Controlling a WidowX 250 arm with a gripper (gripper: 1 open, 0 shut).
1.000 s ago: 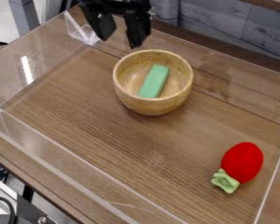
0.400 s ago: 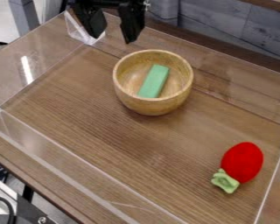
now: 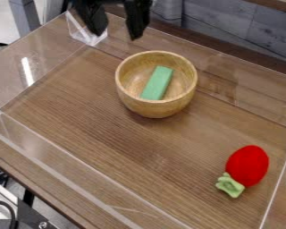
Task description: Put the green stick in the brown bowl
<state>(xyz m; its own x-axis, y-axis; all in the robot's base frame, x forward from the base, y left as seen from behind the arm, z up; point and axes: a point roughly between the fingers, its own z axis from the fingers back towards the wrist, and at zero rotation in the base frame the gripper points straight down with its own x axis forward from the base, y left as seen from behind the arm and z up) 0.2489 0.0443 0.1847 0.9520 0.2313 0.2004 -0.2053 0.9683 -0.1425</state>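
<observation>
1. Green stick [image 3: 157, 83]: lies inside the brown bowl [image 3: 126, 96], on the pale inner floor, set aslant with one end toward the far wall and the other toward the near wall. It sits wholly within the rim. Nothing grips it.

2. Brown bowl: upright on the wooden table [image 3: 86, 130], its thick wall intact all round as far as can be seen. No tilt noted.

3. Gripper [image 3: 119, 32]: at the top of the view, beyond the bowl's far left rim, apart from the stick. Its fingers stand spread wide, with nothing seen between them. Whether any part of it overhangs the rim cannot be told from this angle.

4. Red toy [image 3: 247, 165]: on the table toward the lower right, well apart from the bowl, its green leafy stem [image 3: 231, 186] pointing to the near side. It plays no part in the work.

5. Finding: the placement is judged complete. The step in hand is judged to be clearing the arm from the bowl.

6. Recommended practice: keep the fingers spread, lift clear of the rim first, then draw away from the bowl. No regrasp or adjustment of the stick is called for.

7. Risk: a low or sideways sweep could catch the rim, tipping or dragging the bowl and shifting the stick.
</observation>
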